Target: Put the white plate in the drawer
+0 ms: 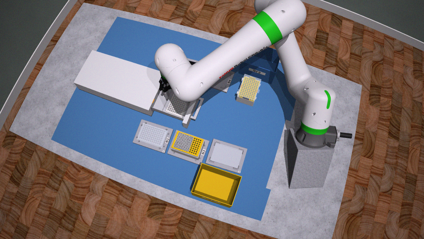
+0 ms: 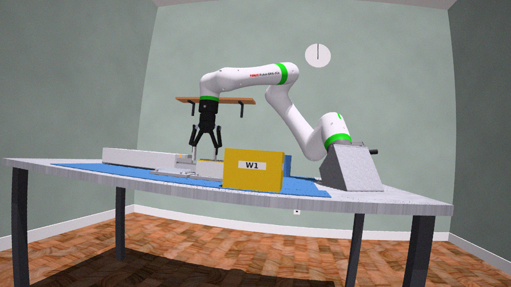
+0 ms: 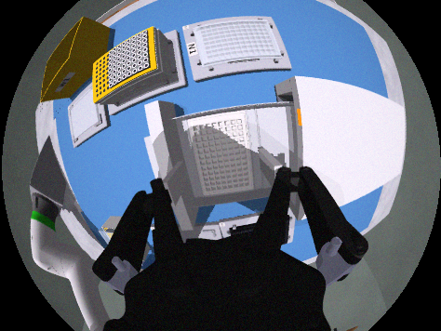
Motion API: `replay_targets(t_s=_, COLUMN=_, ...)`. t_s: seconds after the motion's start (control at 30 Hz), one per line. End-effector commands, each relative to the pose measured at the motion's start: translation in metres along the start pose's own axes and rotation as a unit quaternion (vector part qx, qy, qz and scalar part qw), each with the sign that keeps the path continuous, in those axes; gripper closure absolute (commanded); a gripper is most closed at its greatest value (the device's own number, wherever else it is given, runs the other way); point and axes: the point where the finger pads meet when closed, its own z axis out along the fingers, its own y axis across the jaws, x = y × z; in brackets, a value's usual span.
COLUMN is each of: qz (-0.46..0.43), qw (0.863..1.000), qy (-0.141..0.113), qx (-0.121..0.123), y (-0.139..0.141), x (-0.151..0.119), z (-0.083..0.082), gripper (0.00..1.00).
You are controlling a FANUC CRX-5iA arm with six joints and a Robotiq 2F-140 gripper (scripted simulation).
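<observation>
White plate lies flat in the open drawer, straight under the claw. The claw hangs above it, pointing down, its fingers spread about two-thirds wide and holding nothing; from the side its fingertips sit just over the plate's top. In the wrist view the plate shows between the two black fingers, well grid up, inside the drawer's walls. The arm hides part of it from above. The drawer's bar handle faces the arm's base, and an amber lamp glows on the cooler. Nearer the front of the blue mat sit a clear plate, a yellow tip box, a flat pale panel on a holder and a yellow bin.
</observation>
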Motion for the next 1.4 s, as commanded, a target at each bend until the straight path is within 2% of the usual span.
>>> replay_targets(t_s=0.0, qz=0.0, qw=1.0, qy=0.0, qx=0.0, y=0.0, x=0.0, z=-0.006, gripper=0.34)
replay_targets(t_s=1.37, qz=0.0, qw=1.0, qy=0.0, qx=0.0, y=0.0, x=0.0, z=-0.052, gripper=0.34)
